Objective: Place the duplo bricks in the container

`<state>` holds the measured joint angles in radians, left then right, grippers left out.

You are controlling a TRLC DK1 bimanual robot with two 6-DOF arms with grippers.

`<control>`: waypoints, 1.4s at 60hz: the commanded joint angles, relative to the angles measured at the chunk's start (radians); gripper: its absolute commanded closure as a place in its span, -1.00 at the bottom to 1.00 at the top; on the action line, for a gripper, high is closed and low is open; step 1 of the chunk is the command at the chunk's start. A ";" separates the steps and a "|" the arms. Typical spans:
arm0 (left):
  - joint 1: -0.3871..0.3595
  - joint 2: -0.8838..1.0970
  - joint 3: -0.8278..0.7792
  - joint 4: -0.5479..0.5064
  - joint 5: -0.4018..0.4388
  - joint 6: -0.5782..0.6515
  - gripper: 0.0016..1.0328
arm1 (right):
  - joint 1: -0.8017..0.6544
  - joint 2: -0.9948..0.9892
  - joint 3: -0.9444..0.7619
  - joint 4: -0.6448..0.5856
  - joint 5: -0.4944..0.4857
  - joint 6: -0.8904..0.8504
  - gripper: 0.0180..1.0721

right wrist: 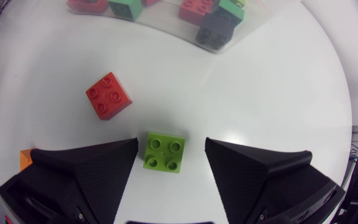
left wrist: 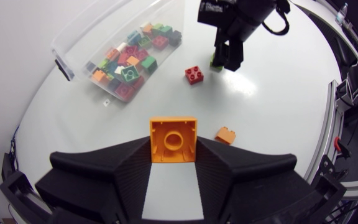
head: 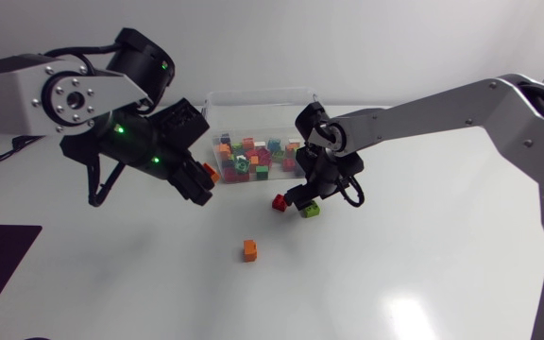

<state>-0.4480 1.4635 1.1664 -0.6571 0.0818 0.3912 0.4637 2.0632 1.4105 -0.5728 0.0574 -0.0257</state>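
White table carries a clear container of mixed bricks at its far centre. My left gripper pinches an orange duplo brick just left of it. My right gripper, jaws spread, straddles a lime-green brick without touching it. A red brick lies just left of that one, and a loose orange brick lies nearer.

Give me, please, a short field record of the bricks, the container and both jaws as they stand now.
left jaws: shut on held orange brick, above the table
right jaws: open, green brick between them, untouched, on the table
red brick: on the table, beside green brick, apart
loose orange brick: on the table, alone
container: clear, holds many bricks
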 commanded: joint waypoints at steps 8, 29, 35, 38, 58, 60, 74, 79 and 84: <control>0.043 -0.048 0.064 0.039 0.027 -0.023 0.38 | 0.004 0.067 0.027 -0.004 0.012 0.035 -0.19; 0.086 -0.038 0.099 0.215 0.056 -0.054 0.37 | -0.008 0.018 -0.013 -0.006 0.015 0.024 0.31; 0.100 -0.009 0.130 0.258 0.065 -0.066 0.37 | -0.014 -0.034 -0.033 -0.015 0.015 0.018 0.31; 0.100 0.009 0.148 0.275 0.070 -0.071 0.37 | -0.019 -0.064 -0.047 -0.022 0.013 0.013 0.31; 0.092 0.189 0.355 0.294 0.104 -0.109 0.35 | -0.043 -0.264 -0.065 -0.064 -0.007 -0.010 0.31; 0.092 0.204 0.377 0.290 0.104 -0.109 0.34 | -0.046 -0.284 -0.064 -0.070 -0.010 -0.011 0.31; 0.091 0.334 0.524 0.271 0.104 -0.107 0.33 | -0.056 -0.388 -0.045 -0.084 -0.022 -0.017 0.31; 0.098 0.385 0.567 0.271 0.104 -0.107 0.31 | -0.056 -0.413 -0.025 -0.094 -0.022 -0.020 0.31; 0.106 0.426 0.593 0.269 0.104 -0.104 0.28 | -0.056 -0.431 -0.007 -0.099 -0.022 -0.026 0.31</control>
<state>-0.3538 1.8336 1.7145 -0.3759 0.1791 0.3096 0.4149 1.6566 1.3724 -0.6559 0.0372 -0.0319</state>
